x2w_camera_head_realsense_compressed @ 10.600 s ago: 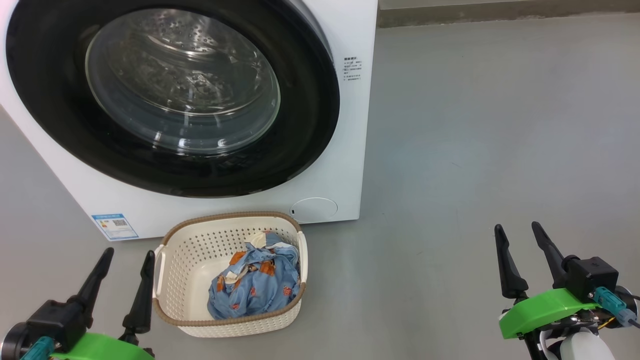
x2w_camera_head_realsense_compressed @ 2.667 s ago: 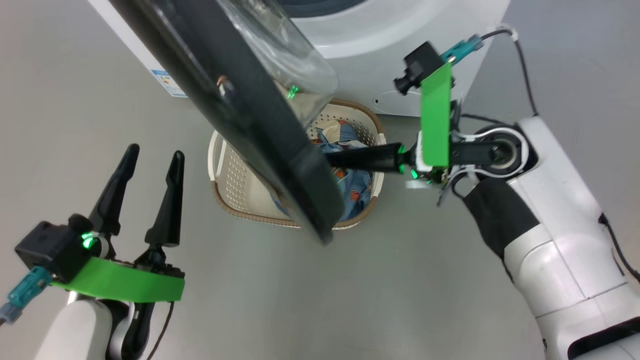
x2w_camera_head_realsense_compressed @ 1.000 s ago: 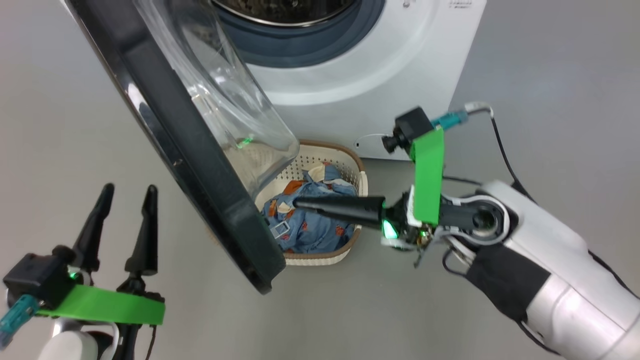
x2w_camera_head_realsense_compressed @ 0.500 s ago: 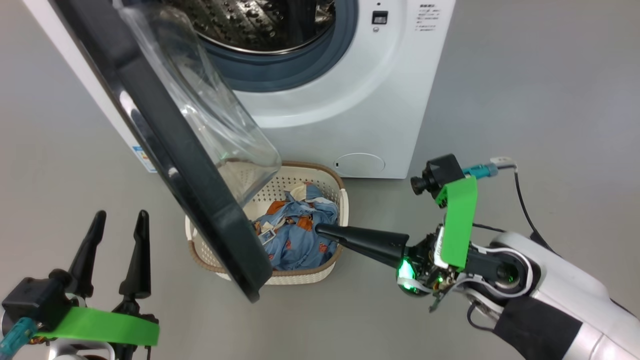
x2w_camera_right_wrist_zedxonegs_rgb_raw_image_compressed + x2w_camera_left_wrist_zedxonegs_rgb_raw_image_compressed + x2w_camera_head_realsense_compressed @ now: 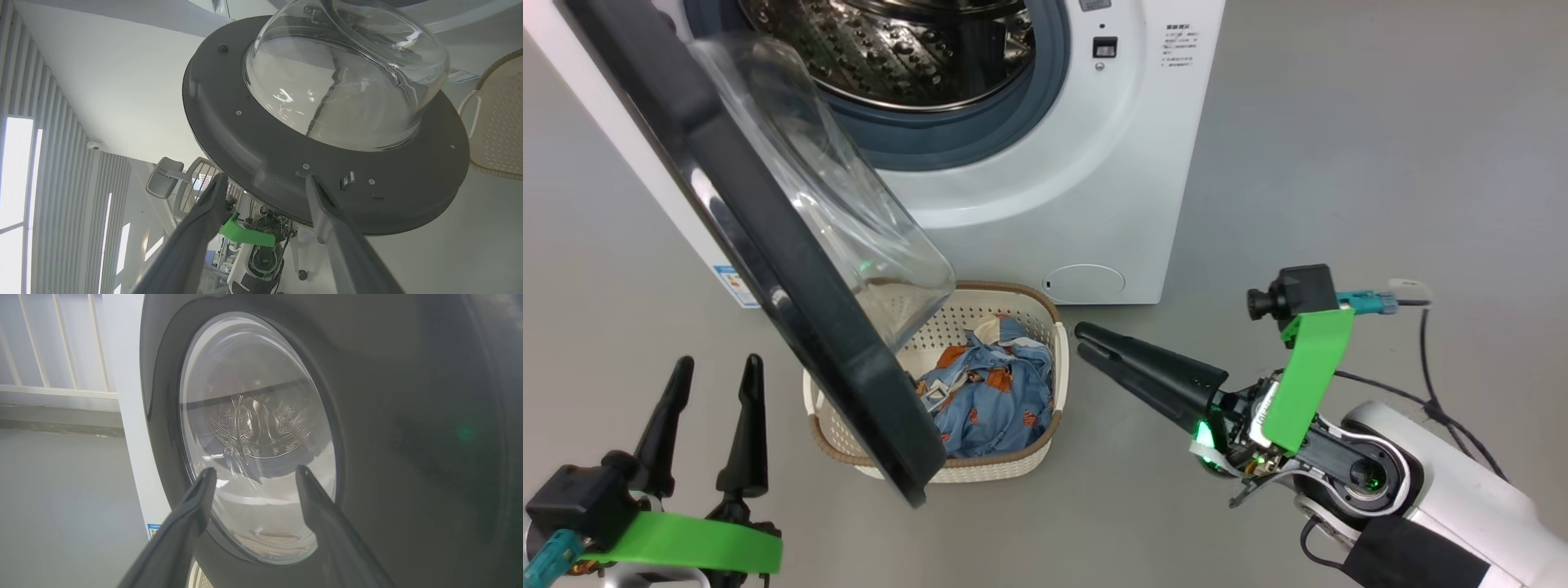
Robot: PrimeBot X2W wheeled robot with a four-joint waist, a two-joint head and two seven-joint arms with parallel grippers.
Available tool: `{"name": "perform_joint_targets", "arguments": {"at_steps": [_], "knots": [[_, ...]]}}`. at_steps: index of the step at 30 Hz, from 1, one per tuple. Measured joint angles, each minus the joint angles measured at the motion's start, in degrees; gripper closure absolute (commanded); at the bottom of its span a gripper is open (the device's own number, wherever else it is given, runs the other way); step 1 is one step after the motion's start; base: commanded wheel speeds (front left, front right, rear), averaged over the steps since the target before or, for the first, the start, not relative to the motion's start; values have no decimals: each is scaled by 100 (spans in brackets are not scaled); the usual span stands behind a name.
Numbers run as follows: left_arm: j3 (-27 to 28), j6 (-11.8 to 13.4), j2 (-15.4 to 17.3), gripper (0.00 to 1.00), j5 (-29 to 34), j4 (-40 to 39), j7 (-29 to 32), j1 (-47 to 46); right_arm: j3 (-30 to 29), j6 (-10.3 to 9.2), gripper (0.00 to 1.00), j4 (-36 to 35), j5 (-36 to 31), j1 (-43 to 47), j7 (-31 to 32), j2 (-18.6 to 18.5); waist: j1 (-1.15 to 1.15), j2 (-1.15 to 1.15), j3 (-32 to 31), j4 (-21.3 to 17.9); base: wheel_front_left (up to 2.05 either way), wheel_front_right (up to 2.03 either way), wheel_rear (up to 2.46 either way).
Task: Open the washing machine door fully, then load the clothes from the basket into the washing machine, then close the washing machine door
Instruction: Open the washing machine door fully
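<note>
- Fingers are apart on both my left gripper (image 5: 719, 361) and my right gripper (image 5: 1080, 339), nothing held.
- The washing machine door (image 5: 768, 269) is only partway open and overhangs the basket (image 5: 1013, 287).
- If I go for the clothes (image 5: 988, 400) now, I'd probably clip the door.

My left gripper (image 5: 719, 361) sits low, fingers spread, pointing up. My right gripper (image 5: 1081, 338) points left, fingers parted, holding nothing.
</note>
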Motion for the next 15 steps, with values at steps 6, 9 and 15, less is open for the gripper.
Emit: {"name": "perform_joint_targets", "arguments": {"at_steps": [6, 9, 15], "knots": [[13, 0, -18, 0, -1, 0, 0, 0, -101, 0, 0, 32, -887, 114, -578, 25, 0, 0, -21, -67, 0, 0, 0], [22, 0, -18, 0, -1, 0, 0, 1, -123, 0, 0, 192, -1528, 114, -1047, 74, 0, 0, -20, -97, 0, 0, 0], [14, 0, -18, 0, -3, 0, 0, 0, -137, 0, 0, 1060, -2945, 73, -2271, 167, 0, 0, -8, -124, 0, 0, 0]]}}
